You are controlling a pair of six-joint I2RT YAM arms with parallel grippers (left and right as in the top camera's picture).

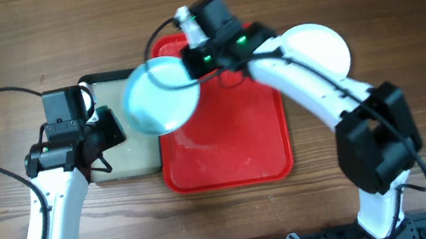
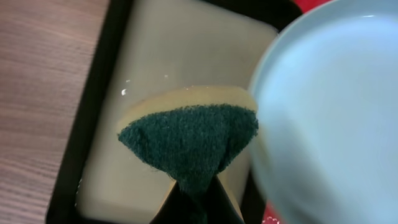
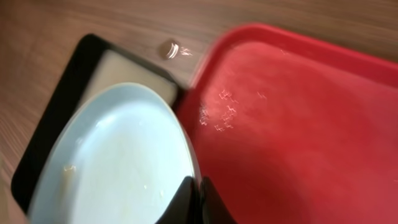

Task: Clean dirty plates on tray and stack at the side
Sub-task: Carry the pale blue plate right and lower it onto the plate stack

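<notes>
My right gripper [image 1: 187, 65] [image 3: 198, 186] is shut on the rim of a pale aqua plate [image 1: 161, 98] [image 3: 118, 162], holding it tilted above the edge between the basin and the red tray [image 1: 226, 147] [image 3: 292, 124]. Small specks show on the plate's face. My left gripper [image 1: 109, 127] [image 2: 196, 196] is shut on a sponge [image 2: 189, 140], green scouring side up, over the basin's cloudy water, just left of the plate [image 2: 329, 112]. A second plate [image 1: 319, 44] lies on the table right of the tray, partly hidden by the right arm.
The black-rimmed basin [image 1: 100, 173] [image 2: 87, 124] [image 3: 74, 74] of cloudy water sits against the tray's left side. Water drops glint on the tray. A small round shiny thing [image 3: 169, 48] lies on the wooden table beyond the basin.
</notes>
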